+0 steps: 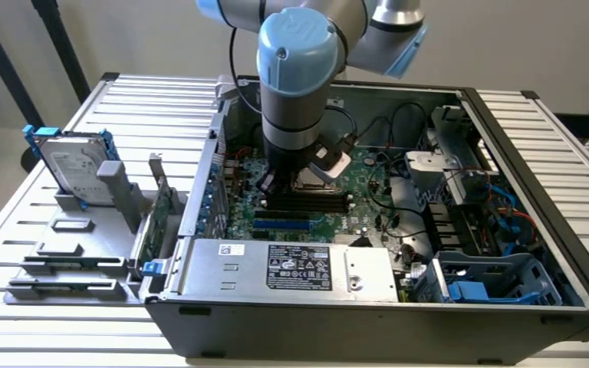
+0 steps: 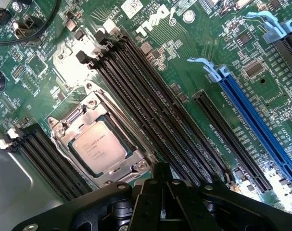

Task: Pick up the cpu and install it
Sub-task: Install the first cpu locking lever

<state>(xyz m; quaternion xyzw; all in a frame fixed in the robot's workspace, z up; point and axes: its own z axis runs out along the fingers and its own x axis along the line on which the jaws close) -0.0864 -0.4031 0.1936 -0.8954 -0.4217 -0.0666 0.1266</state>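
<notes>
Dull silver metal is showing where the cpu (image 2: 98, 146) is lying flat inside the socket frame (image 2: 71, 122) on the green motherboard (image 2: 184, 77), just beside the black memory slots (image 2: 150, 110). The tool (image 2: 161, 179) is hanging just above the board near the socket with its fingers pressed together, and nothing is showing between them. In the exterior view the arm (image 1: 294, 84) is reaching straight down into the open computer case (image 1: 376, 322), which is lying on the slatted counter (image 1: 570, 146). The chip is looking seated, so the placing part of the job is appearing done; whether the socket's retaining frame is latched over it I cannot tell. Outside the case, toward the exterior view's left, the hard drive (image 1: 70, 165) is standing upright in a grey holder (image 1: 70, 264).
</notes>
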